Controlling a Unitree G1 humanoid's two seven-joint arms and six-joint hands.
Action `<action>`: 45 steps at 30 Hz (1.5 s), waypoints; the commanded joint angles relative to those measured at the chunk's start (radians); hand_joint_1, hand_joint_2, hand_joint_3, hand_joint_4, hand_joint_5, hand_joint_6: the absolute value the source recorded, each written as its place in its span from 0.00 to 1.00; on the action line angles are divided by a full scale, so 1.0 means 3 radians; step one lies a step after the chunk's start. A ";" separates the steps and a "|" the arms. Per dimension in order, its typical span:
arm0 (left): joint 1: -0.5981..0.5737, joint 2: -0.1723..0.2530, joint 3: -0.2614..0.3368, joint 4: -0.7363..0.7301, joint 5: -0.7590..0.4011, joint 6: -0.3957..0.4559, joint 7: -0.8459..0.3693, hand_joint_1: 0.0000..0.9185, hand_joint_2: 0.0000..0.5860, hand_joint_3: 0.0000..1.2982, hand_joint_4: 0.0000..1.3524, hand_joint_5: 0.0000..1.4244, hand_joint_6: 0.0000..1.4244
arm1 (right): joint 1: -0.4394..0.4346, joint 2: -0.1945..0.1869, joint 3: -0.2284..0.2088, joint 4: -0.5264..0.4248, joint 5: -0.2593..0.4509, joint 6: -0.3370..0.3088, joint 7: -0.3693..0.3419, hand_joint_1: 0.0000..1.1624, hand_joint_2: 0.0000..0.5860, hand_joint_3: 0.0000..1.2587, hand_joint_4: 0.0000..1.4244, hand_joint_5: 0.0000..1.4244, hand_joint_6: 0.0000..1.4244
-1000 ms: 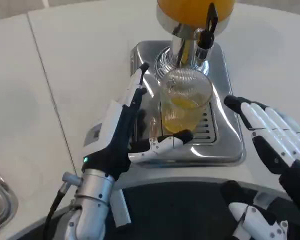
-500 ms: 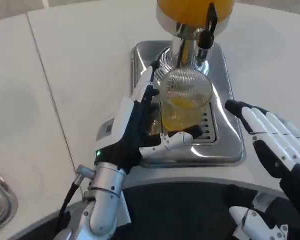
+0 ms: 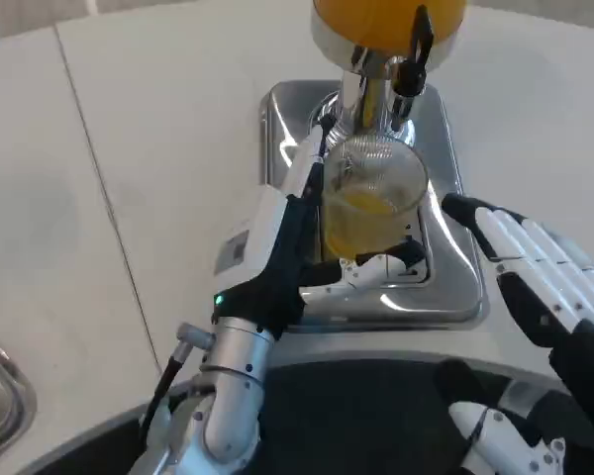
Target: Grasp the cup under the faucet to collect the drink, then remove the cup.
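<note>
Between the fingers of the left hand [image 3: 295, 247] stands the cup [image 3: 368, 203] — a clear ribbed glass partly filled with yellow drink, seen from the head camera. Long fingers [image 3: 312, 163] run up the cup's left side, and the thumb [image 3: 376, 269] reaches across in front of its base; whether they press the glass or lie just beside it I cannot tell, so the grip itself is unclear. Under the cup lies the slotted grate of a shiny metal drip tray [image 3: 453, 287], with the thumb over the tray's near part. Directly above the cup's rim sits the faucet [image 3: 408, 74] with its black lever, below the orange drink tank [image 3: 386, 18].

To the right of the tray, well apart from the cup, the right hand [image 3: 544, 282] hovers with its fingers straight and spread, holding nothing — its fingertips point toward the tray's right edge. All of this rests on the white table [image 3: 129, 148].
</note>
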 commanded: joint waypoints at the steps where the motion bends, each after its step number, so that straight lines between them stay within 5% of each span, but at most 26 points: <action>1: -0.0074 -0.0047 -0.0087 0.0063 0.0098 0.0010 0.0125 0.45 0.08 0.00 0.03 0.21 0.20 | -0.0043 0.0070 0.0003 -0.0045 -0.0042 0.0054 0.0072 0.19 0.82 0.00 0.00 0.00 0.00; 9: -0.0095 -0.0103 -0.0226 0.0061 0.0320 0.0247 0.0380 0.48 0.11 0.06 0.10 0.27 0.26 | -0.0136 0.0153 0.0014 -0.0045 -0.0050 0.0161 0.0168 0.19 0.82 0.00 0.00 0.00 0.00; 15: -0.0084 -0.0185 -0.0269 0.0041 0.0365 0.0426 0.0640 0.51 0.12 0.23 0.29 0.52 0.66 | -0.0185 0.0197 -0.0047 -0.0045 -0.0041 0.0193 0.0234 0.19 0.82 0.00 0.00 0.00 0.00; 19: -0.0104 -0.0264 -0.0307 0.0054 0.0403 0.0567 0.0785 0.50 0.10 0.35 0.40 0.64 0.79 | -0.0228 0.0217 -0.0098 -0.0045 -0.0045 0.0227 0.0265 0.18 0.83 0.00 0.00 0.00 0.00; 28: -0.0099 -0.0450 -0.0287 0.0033 0.0327 0.0680 0.0808 0.49 0.07 0.50 0.57 0.74 0.91 | -0.0260 0.0208 -0.0210 -0.0045 -0.0071 0.0320 0.0280 0.18 0.83 0.00 0.00 0.00 0.00; 30: -0.0079 -0.0498 -0.0257 0.0003 0.0282 0.0680 0.0835 0.50 0.08 0.60 0.68 0.83 0.99 | -0.0278 0.0197 -0.0226 -0.0045 -0.0080 0.0365 0.0292 0.18 0.83 0.00 0.00 0.00 0.00; 33: -0.0070 -0.0528 -0.0232 -0.0071 0.0233 0.0596 0.0893 0.53 0.09 0.79 0.87 0.99 1.00 | -0.0313 0.0186 -0.0217 -0.0045 -0.0114 0.0417 0.0330 0.18 0.83 0.00 0.00 0.00 0.00; 36: -0.0066 -0.0544 -0.0195 -0.0144 0.0149 0.0572 0.0851 0.62 0.12 0.85 0.93 1.00 1.00 | -0.0352 0.0200 -0.0199 -0.0045 -0.0149 0.0447 0.0370 0.18 0.84 0.00 0.00 0.00 0.00; 45: -0.0024 -0.0479 -0.0149 -0.0312 0.0126 0.0617 0.0828 0.65 0.05 0.87 0.93 1.00 1.00 | -0.0461 0.0205 -0.0181 -0.0045 -0.0168 0.0526 0.0446 0.19 0.84 0.00 0.00 0.00 0.00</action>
